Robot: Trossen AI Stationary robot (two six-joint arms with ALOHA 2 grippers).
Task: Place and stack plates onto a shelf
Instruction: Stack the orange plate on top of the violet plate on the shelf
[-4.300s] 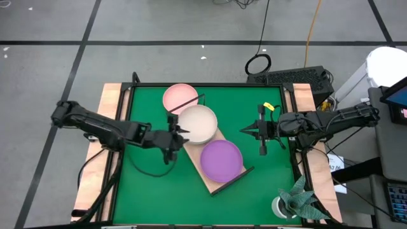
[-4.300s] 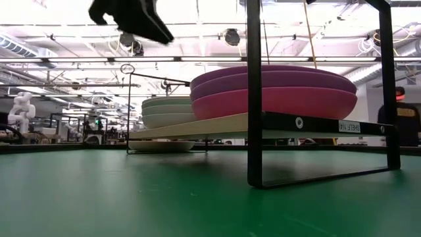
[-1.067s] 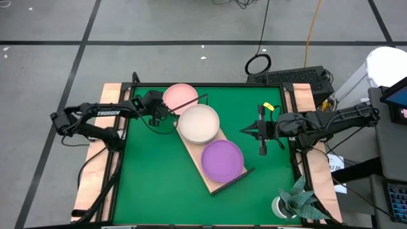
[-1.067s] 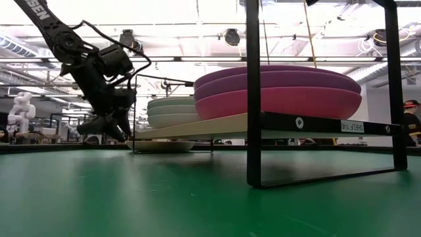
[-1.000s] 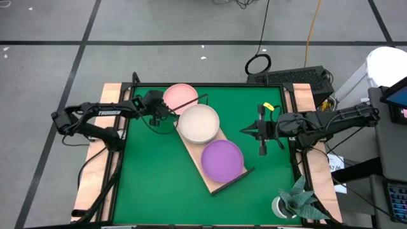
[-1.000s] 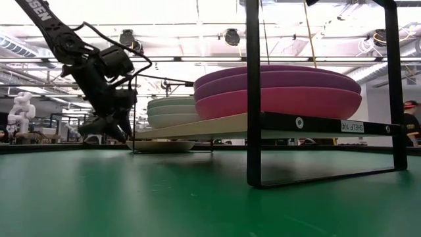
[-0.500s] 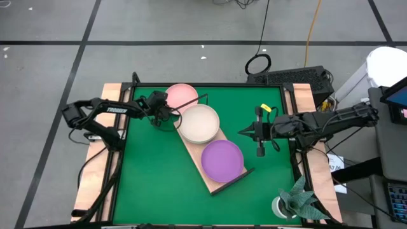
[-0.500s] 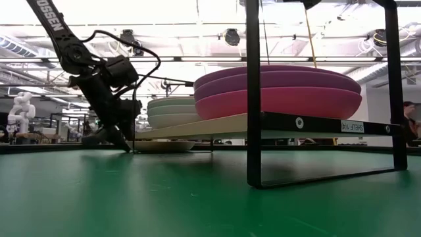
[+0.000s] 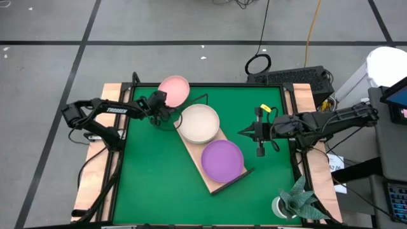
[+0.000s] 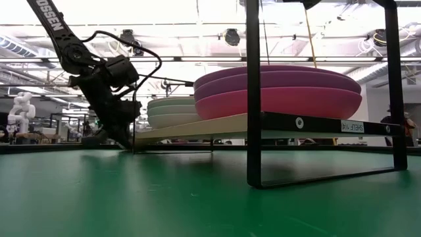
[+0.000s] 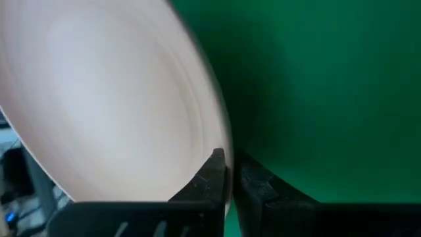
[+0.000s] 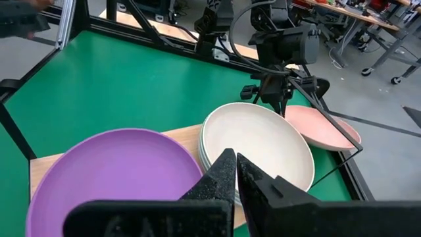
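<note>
At the far left of the green surface (image 9: 146, 184), the left hand (image 9: 157, 107) pinches the rim of the salmon pink plate (image 9: 173, 90) just beside the shelf (image 9: 198, 166); it looks light, stiff, and slick, so the rim grip suits it. The right hand (image 9: 259, 132) waits shut, empty.

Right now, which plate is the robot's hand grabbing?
The salmon pink plate, pinched at its rim by the left gripper. It is the only plate off the shelf; the beige plate and purple plate top stacks there.
</note>
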